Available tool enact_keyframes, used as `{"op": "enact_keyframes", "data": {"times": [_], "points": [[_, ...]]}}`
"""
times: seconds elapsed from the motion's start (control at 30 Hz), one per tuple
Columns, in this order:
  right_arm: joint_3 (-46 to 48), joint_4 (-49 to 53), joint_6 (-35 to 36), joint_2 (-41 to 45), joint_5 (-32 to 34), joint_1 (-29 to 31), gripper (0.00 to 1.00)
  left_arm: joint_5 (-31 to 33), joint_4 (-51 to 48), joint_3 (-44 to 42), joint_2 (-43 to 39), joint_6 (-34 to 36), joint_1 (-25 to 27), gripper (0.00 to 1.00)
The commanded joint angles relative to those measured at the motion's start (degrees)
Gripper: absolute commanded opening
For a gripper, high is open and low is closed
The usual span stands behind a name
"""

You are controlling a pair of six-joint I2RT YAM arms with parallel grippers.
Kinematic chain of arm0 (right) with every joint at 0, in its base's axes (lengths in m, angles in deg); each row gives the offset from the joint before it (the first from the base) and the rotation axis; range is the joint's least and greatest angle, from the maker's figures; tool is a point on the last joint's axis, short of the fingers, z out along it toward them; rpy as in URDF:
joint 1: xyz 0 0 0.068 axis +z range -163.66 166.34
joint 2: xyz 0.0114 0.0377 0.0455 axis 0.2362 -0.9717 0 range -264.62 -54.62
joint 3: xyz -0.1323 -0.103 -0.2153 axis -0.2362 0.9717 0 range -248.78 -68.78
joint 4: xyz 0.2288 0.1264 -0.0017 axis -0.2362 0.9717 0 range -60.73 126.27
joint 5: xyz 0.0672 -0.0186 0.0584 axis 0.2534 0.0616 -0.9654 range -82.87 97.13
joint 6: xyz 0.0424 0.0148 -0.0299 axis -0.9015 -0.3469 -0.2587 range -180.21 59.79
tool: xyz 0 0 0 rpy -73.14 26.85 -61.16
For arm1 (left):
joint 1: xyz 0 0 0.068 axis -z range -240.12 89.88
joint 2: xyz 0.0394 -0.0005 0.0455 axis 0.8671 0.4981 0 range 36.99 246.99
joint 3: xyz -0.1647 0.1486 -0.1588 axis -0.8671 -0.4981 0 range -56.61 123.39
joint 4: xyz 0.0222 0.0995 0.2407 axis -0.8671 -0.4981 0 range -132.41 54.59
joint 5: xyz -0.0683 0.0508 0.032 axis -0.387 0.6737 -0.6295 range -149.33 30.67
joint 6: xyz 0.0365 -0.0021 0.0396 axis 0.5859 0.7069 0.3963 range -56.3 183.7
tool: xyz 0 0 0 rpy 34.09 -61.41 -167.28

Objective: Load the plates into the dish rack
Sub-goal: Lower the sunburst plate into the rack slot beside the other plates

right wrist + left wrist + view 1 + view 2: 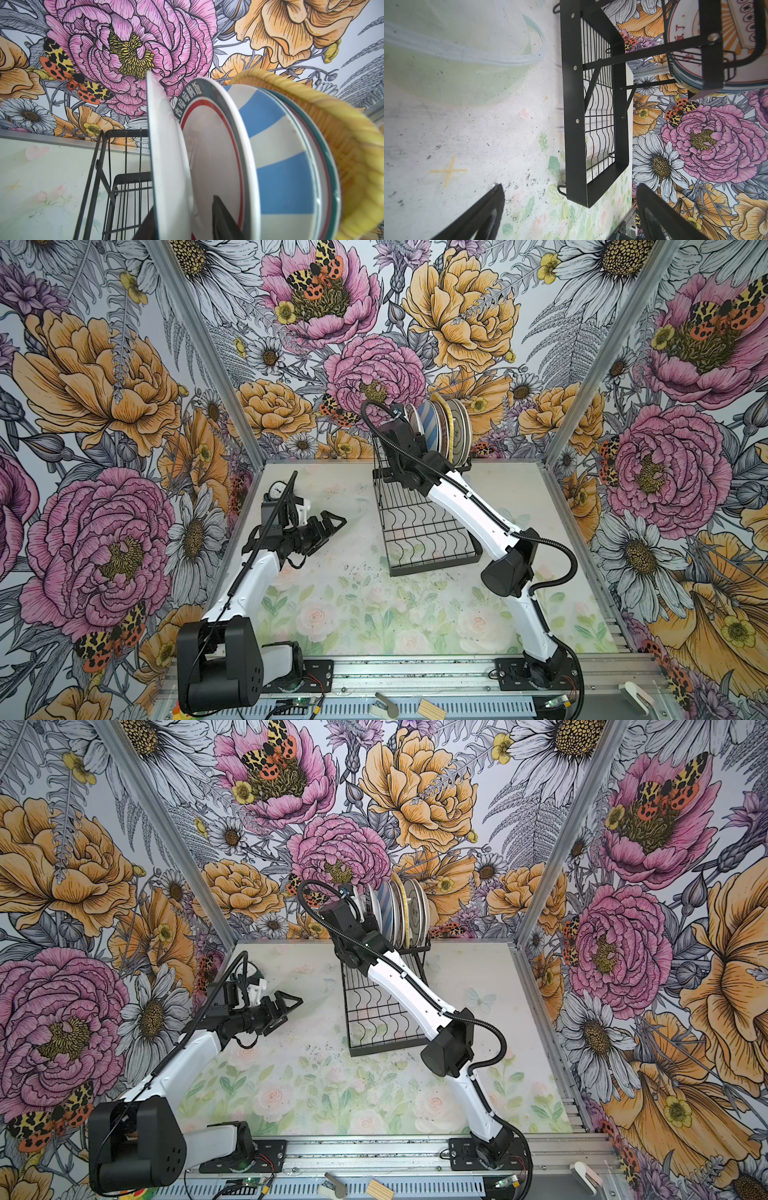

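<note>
Two grippers show. Nearest, the left gripper [335, 518] hovers over the table [353, 614] near the clock [277, 489], jaws wide and empty. Beyond it stands the dish rack [432, 569], its lower tray bare. Farthest, on the upper shelf, the right gripper [184, 204] straddles a white plate [166, 145] at the end of the upright plates [440, 427]. Its jaws stand parted, clear of the plate on one side. We judge release is in hand. The next move calls for backing straight out without tipping the row.
</note>
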Motion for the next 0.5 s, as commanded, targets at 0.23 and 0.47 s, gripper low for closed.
{"op": "enact_keyframes", "data": {"times": [0.23, 0.47], "points": [[17.5, -1.2, -5.6, 17.8, -6.7, 1.3, 0.57, 2.7, 1.9, -0.3, -5.3, 0.1, -0.6, 0.99], [32.9, -1.6, -7.9, 29.4, -13.9, 1.3, 0.66, 6.8, 1.9, -0.7, -9.1, 1.1, -0.6, 0.99]]}}
